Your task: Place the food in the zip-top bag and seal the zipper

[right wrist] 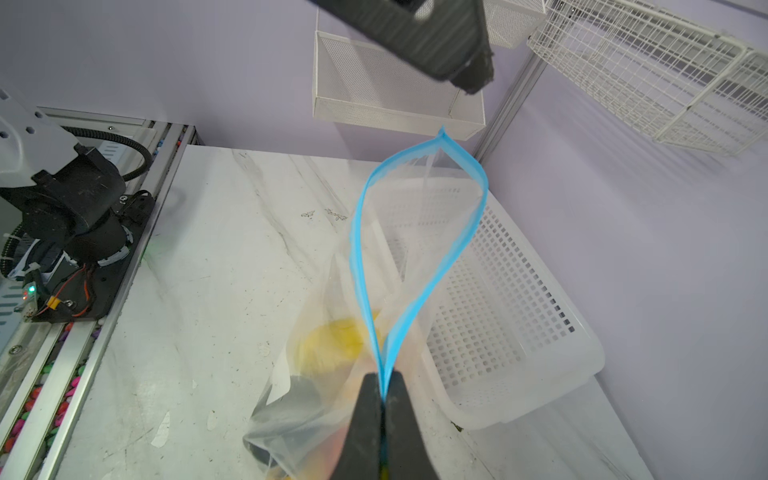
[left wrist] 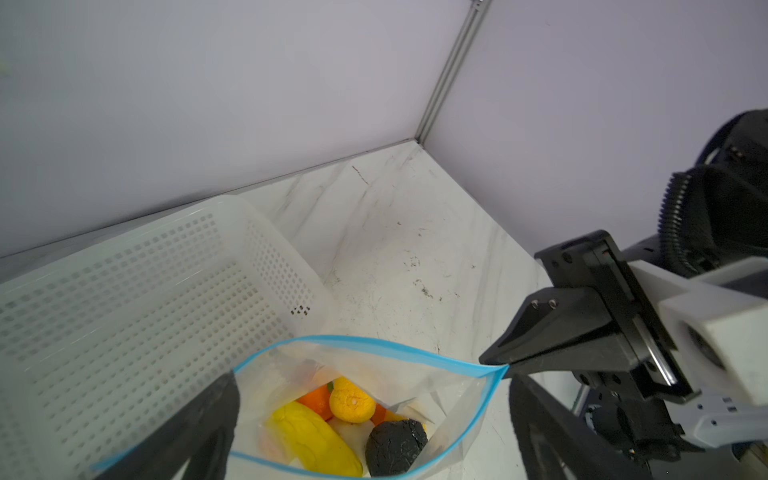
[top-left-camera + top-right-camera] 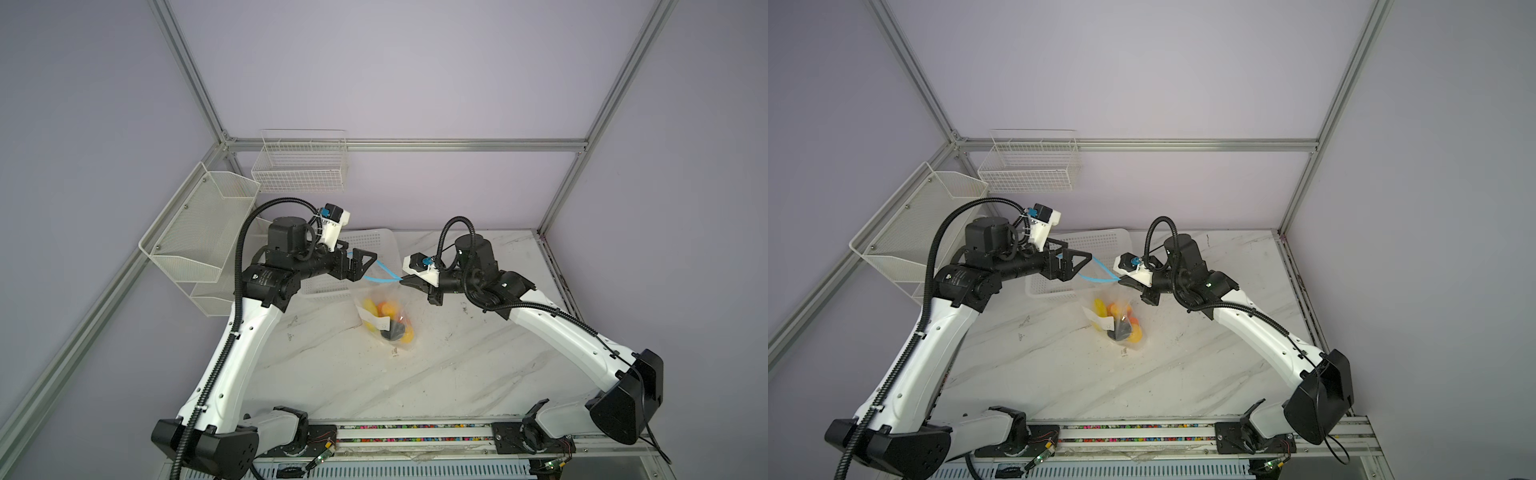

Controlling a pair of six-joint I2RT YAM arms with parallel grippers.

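The clear zip-top bag [image 3: 386,320] [image 3: 1119,324] hangs down to the table with its mouth gaping. My right gripper [image 3: 405,281] [image 3: 1121,281] [image 1: 384,386] is shut on one end of the light-blue zipper [image 3: 380,274] [image 1: 357,249] [image 2: 374,347]. The food lies inside the bag: a bumpy yellow piece [image 2: 353,403], a long yellow one [image 2: 311,436], an orange one [image 2: 318,401] and a dark grey one [image 2: 395,444]. My left gripper [image 3: 363,266] [image 3: 1077,266] [image 2: 372,380] is open at the zipper's other end, with the mouth between its fingers; that end [image 1: 442,133] stands free.
A white perforated basket [image 3: 357,249] [image 2: 145,299] [image 1: 498,311] sits just behind the bag, under the left gripper. A wire basket [image 3: 299,166] and a mesh shelf [image 3: 199,232] hang on the back left walls. Marble tabletop [image 3: 415,374] lies in front.
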